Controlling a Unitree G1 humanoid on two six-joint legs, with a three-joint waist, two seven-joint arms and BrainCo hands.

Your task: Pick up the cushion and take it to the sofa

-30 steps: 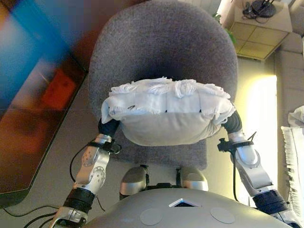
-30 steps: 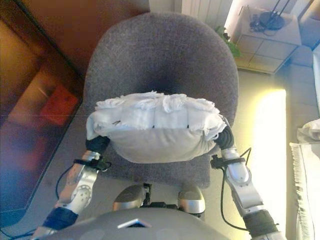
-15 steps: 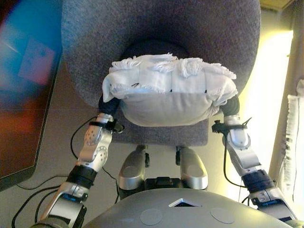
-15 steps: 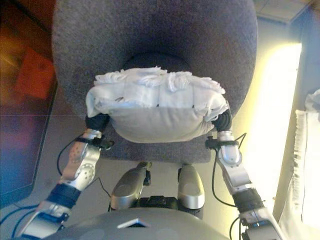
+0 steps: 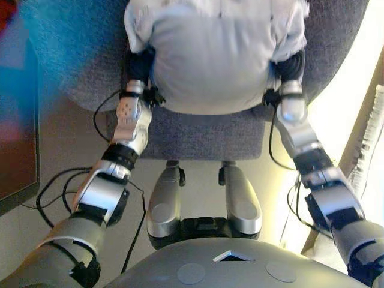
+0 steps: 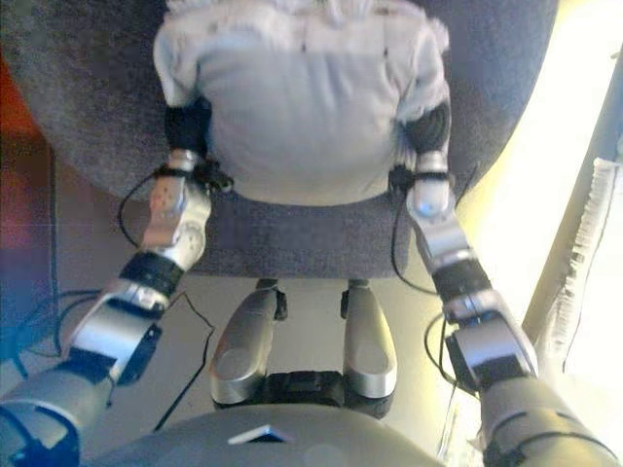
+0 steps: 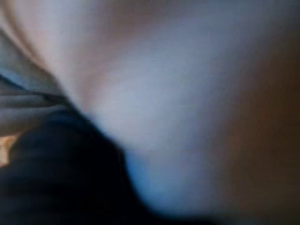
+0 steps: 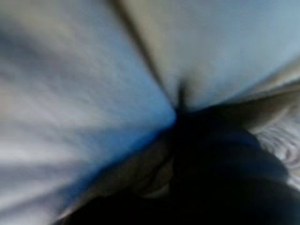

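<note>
The white cushion (image 5: 210, 60), with a fringed far edge, is held up between my two hands over the seat of a grey upholstered chair (image 5: 198, 135). My left hand (image 5: 139, 66) presses against its left side and my right hand (image 5: 292, 65) against its right side. Only the dark wrist covers show; the fingers are hidden behind the cushion. The left wrist view is filled by cushion cloth (image 7: 187, 93) beside the dark cover. The right wrist view shows cushion cloth (image 8: 70, 93) in the same way.
The grey chair stands right in front of me, its seat under the cushion. A dark screen or panel (image 5: 15, 156) stands at the left. A white fringed cloth (image 5: 371, 132) hangs at the right edge, beside a brightly lit strip of floor.
The camera has tipped downward, so the chair and cushion sit higher in the picture. The cushion stays between both hands, and my arms reach further forward.
</note>
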